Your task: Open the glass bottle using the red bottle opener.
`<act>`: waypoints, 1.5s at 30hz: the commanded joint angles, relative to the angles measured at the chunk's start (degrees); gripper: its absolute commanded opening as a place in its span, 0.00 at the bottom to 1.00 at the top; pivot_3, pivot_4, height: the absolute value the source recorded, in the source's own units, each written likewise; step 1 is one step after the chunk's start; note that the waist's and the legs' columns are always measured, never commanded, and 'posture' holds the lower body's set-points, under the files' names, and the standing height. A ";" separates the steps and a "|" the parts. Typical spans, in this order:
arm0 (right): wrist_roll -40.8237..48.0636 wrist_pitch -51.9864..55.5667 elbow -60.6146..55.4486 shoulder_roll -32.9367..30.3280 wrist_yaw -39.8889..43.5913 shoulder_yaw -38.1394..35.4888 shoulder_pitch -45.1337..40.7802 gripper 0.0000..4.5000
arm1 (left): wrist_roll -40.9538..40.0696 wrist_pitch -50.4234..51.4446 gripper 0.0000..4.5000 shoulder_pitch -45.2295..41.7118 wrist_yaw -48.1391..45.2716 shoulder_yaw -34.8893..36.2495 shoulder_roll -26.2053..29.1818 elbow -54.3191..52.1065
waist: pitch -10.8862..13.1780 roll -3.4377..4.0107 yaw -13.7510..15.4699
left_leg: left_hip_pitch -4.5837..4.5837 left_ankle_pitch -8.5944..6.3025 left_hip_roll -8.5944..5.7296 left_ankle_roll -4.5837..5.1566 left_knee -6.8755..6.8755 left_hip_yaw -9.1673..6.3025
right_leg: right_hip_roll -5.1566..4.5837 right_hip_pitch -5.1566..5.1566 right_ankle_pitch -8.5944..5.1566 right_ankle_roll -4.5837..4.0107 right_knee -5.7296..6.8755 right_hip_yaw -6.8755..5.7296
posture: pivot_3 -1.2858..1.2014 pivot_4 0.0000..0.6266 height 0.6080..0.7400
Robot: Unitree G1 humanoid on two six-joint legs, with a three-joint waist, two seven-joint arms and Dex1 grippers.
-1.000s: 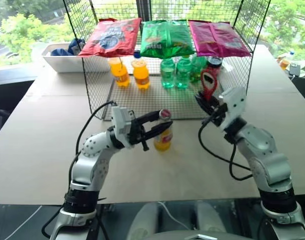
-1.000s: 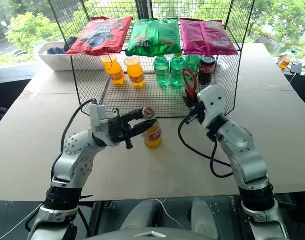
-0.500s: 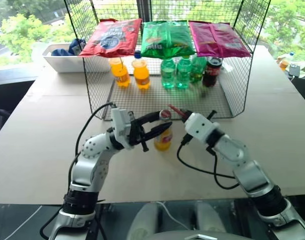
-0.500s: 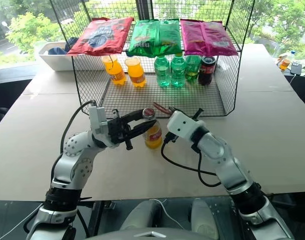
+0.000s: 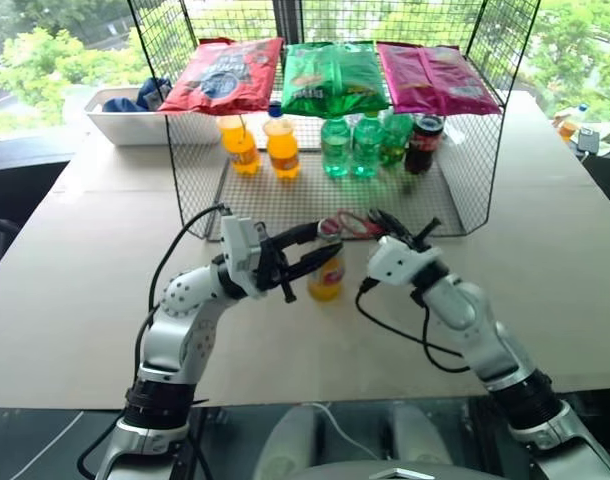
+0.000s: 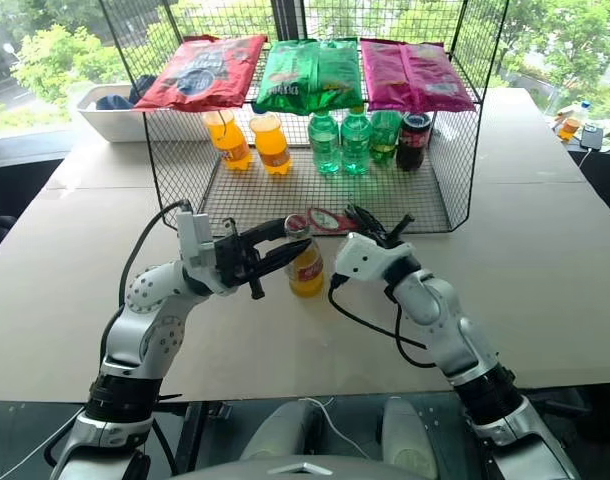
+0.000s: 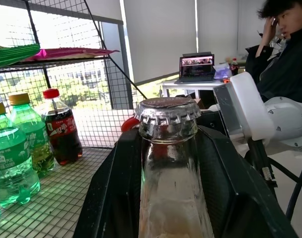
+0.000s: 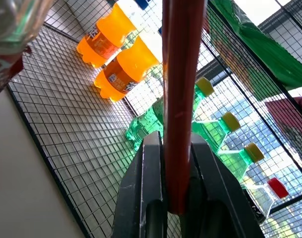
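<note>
Orange-yellow drink fills the capped glass bottle [image 5: 327,268].

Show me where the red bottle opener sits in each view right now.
Left eye view: red bottle opener just right of the glass bottle cap.
Right eye view: same spot.
Left wrist view: a red sliver behind the cap.
Right wrist view: edge-on strip clamped in the right tool.
Shared landmark: the wire rack.

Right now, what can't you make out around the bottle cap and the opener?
- Red bottle opener ring: whether it catches the cap; too small in eye views.
- Left wrist view: glass bottle blocks the opener; its body is cut off.
- Right wrist view: opener head cut off by the top edge.
</note>
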 commanded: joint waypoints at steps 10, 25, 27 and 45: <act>0.42 -4.09 -2.72 1.42 2.81 -0.94 -0.82 0.00 | 2.85 2.08 0.31 1.40 0.20 -1.55 1.41 2.47 | 0.00 0.00 -0.03 | 0.01 0.00 -0.01 0.00 -0.02 0.00 | -0.01 0.02 0.00 0.00 -0.01 0.00 | 0.52 0.24 1.00; -23.34 -8.00 -5.86 -2.44 -9.50 -0.11 0.65 0.00 | 2.65 2.39 0.31 1.32 0.29 -1.57 1.76 2.60 | -0.04 -0.01 0.06 | 0.12 0.00 -0.03 -0.02 -0.08 0.00 | 0.02 0.07 -0.01 -0.01 0.00 0.00 | 0.52 0.24 1.00; -21.01 -7.49 -4.81 -1.40 -6.79 0.21 0.49 0.28 | 2.63 2.52 0.30 1.30 0.18 -1.61 1.91 2.58 | -0.04 -0.01 -0.03 | 0.13 0.01 -0.02 -0.03 -0.08 0.04 | 0.02 0.08 -0.01 -0.01 -0.01 0.03 | 0.52 0.24 1.00; -5.77 -2.53 -3.09 3.23 0.52 -5.83 1.01 1.00 | 1.97 3.77 0.30 2.36 0.51 -1.02 3.14 1.13 | 0.00 0.04 -0.04 | 0.85 -0.01 0.11 -0.01 -0.38 -0.01 | 0.07 0.83 -0.01 -0.01 -0.44 -0.01 | 0.52 0.24 1.00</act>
